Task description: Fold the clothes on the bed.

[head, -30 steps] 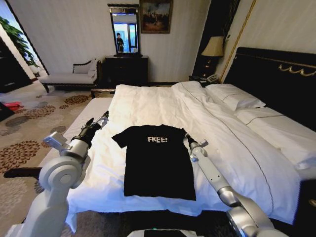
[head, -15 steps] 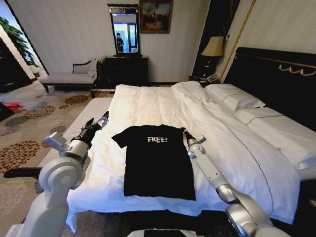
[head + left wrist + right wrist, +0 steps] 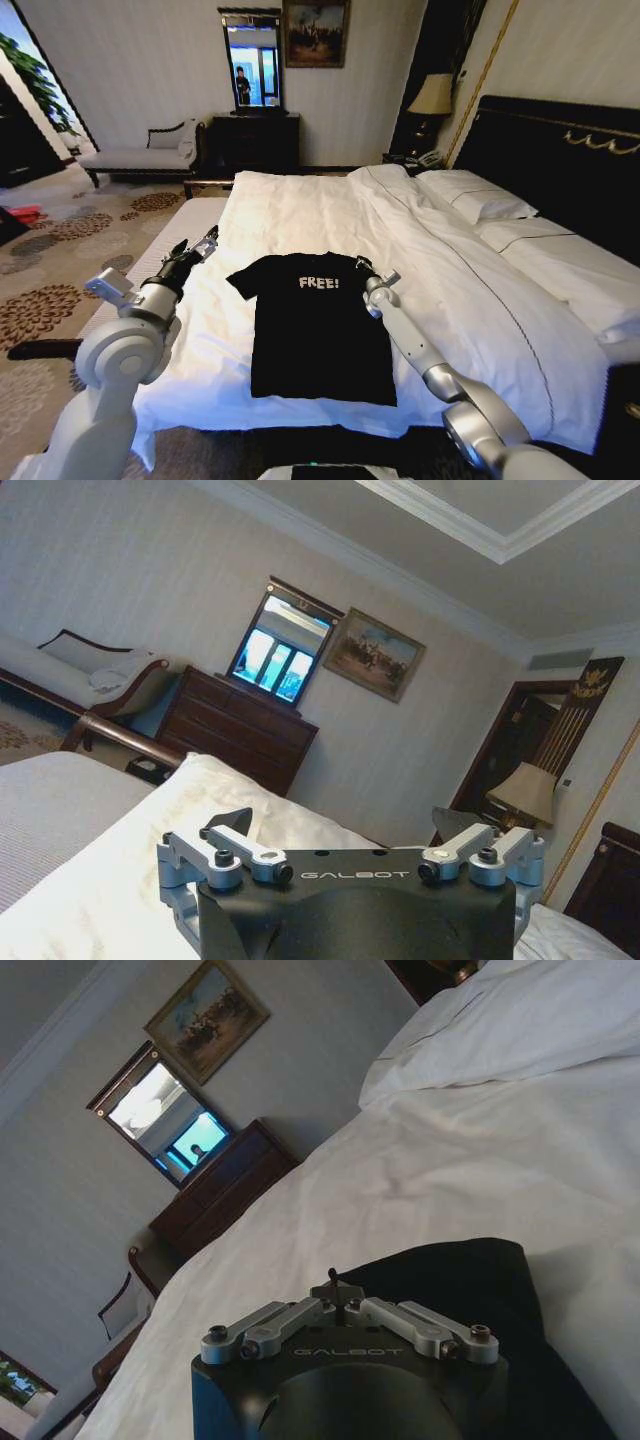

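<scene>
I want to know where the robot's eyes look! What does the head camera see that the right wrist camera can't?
Head view alone: the whole black cotton T-shirt with white FREE! lettering, the left gripper beside it, the cream bedside lamp. Right wrist view alone: the right gripper close up, jaws shut over a black sleeve. Both: the big white-duveted bed, the dark wooden dresser.

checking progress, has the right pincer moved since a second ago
Yes. The right pincer has shifted toward the robot's left, from the white duvet beside the T-shirt onto its sleeve, nearer the FREE! lettering.
</scene>
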Robot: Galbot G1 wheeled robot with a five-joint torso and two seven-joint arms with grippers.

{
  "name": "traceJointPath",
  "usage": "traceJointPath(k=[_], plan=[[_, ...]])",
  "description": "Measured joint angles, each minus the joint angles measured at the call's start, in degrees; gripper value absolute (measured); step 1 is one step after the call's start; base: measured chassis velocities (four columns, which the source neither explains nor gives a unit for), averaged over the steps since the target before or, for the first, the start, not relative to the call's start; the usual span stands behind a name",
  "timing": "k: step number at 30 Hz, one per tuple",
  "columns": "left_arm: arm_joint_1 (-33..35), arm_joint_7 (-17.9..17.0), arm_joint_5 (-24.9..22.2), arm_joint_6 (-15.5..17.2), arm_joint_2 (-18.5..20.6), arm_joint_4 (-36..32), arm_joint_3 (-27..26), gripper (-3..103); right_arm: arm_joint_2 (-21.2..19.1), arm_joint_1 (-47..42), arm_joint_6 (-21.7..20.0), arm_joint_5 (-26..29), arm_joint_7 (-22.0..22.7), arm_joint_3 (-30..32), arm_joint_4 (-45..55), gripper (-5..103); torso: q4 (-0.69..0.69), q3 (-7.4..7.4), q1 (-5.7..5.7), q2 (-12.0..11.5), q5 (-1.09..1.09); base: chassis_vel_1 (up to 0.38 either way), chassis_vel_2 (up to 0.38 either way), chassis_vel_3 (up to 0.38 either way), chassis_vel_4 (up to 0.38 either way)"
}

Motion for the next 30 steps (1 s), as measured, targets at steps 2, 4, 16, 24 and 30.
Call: traceJointPath(k=[2,4,16,24,30], plan=[[-0.02,0.0,0.0,-0.01,0.0,0.08,0.07,100,0.21,0.35,0.07,-0.47,0.02,-0.11,-0.5,0,0.0,0.0,0.0,0.0,0.0,0.0,0.0,0.0,0.0],[-0.02,-0.01,0.0,-0.02,-0.03,0.11,0.15,100,0.37,0.52,0.12,-0.7,0.05,-0.12,-0.75,0,0.0,0.0,0.0,0.0,0.0,0.0,0.0,0.0,0.0],[0.45,-0.03,0.11,-0.1,-0.17,0.44,0.12,100,1.08,0.86,0.98,-3.53,0.13,-0.1,0.78,17,0.0,0.0,0.0,0.0,0.0,0.0,0.0,0.0,0.0],[0.53,-0.04,0.82,-0.15,-0.69,1.7,0.97,100,-2.18,-2.59,2.31,1.25,-0.89,0.65,13.69,43,-0.01,-0.01,0.0,0.0,0.01,0.0,0.0,0.0,0.0],[0.57,-0.05,0.84,-0.32,-1.1,4.32,1.15,100,-7.34,-7.17,3.21,1.33,1.07,3.43,23.02,71,-0.01,-0.01,0.0,0.0,0.01,0.0,0.0,0.0,0.0]])
